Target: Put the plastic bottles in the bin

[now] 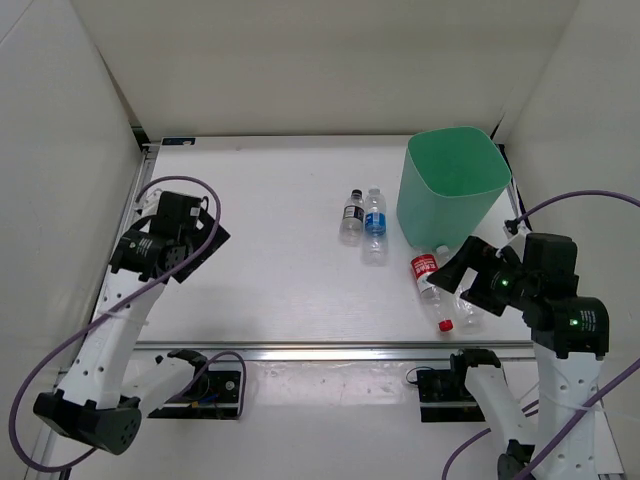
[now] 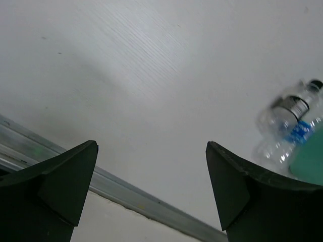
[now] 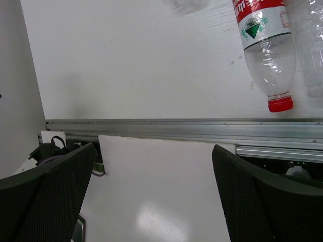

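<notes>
White tabletop (image 1: 270, 270) holds the red-labelled bottle (image 3: 263, 55) ahead of the right gripper (image 3: 154, 148), which is spread wide and empty; the bottle lies off-centre. Another clear bottle (image 3: 309, 45) seemingly touches it. Centre the fingers first. Left gripper (image 2: 151, 145) gapes empty too.

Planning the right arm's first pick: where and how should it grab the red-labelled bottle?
Grip the red-labelled bottle mid-body, on the clear part between label and cap. Come from above with the right end effector spanning its width. It lies flat, cap toward the near edge. The unlabelled bottle lies close beside it, so finger room looks tight.
</notes>
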Controlling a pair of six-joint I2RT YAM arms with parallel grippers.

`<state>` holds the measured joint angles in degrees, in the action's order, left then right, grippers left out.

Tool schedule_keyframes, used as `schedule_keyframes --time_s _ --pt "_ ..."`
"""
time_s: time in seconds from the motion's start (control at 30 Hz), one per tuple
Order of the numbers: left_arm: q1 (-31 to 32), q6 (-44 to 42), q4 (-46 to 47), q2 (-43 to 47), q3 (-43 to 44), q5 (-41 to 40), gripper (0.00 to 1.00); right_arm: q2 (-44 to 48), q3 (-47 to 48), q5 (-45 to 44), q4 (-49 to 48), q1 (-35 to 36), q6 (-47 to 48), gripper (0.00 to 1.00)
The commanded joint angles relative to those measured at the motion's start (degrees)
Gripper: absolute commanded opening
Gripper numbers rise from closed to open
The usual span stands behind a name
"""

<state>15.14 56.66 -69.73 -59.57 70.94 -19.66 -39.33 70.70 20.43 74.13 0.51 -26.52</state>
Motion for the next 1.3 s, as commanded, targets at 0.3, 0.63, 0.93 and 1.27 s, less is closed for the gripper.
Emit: schedule_keyframes --time_s 0.3,0.63,0.93,1.27 --pt "2.9 -12.6 -0.5 -5.4 4.8 12.2 1.00 0.0 -14.8 -11.1 -14.0 0.4 -12.4 0.99" --pt "2.9 -14.3 1.7 -4.9 0.3 16.6 1.00 -12.2 -17.9 -22.9 -19.6 0.4 -14.1 0.99" --pt "2.9 -16.2 2.8 -4.9 0.3 16.7 1.00 -18.3 -22.8 -23.8 -25.4 4.2 -11.2 0.99" --pt "2.9 -16.8 1.0 -3.7 -2.6 17.7 1.00 -22.2 -29.6 -25.9 -34.1 5.5 -11.7 0.99"
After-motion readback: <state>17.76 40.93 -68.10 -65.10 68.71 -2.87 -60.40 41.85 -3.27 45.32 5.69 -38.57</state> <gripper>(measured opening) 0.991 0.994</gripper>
